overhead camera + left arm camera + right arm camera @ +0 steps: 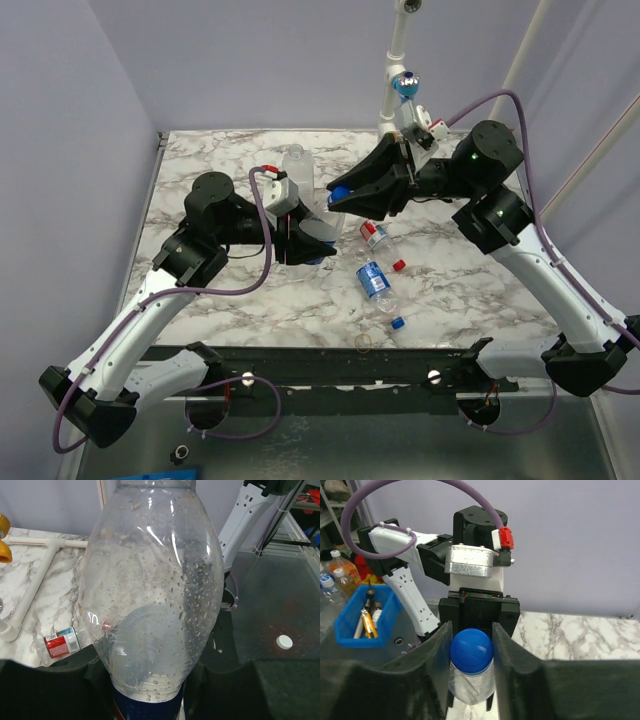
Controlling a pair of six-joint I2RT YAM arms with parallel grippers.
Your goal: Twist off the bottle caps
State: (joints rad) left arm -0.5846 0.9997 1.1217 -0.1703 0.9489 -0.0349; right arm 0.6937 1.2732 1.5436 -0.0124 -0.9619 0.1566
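A clear crinkly bottle [150,580] with a blue label [145,705] is held between the two grippers above the table. My left gripper [303,240] is shut on its labelled body, and the bottle fills the left wrist view. My right gripper [471,649] is shut on its blue cap [471,650], with one finger pressed on each side. In the top view the cap [341,190] shows between the right fingers. A red-labelled bottle [375,235] lies on the marble with a red cap [398,265] next to it. A blue-labelled bottle [373,279] lies nearer, with a blue cap [397,322] at its near end.
A wider clear bottle without a label [297,165] stands upright behind the left gripper. A yellowish rubber-band ring [363,341] lies near the table's front edge. A white pipe stand [398,60] rises at the back. A blue bin [362,620] with tools sits off the table.
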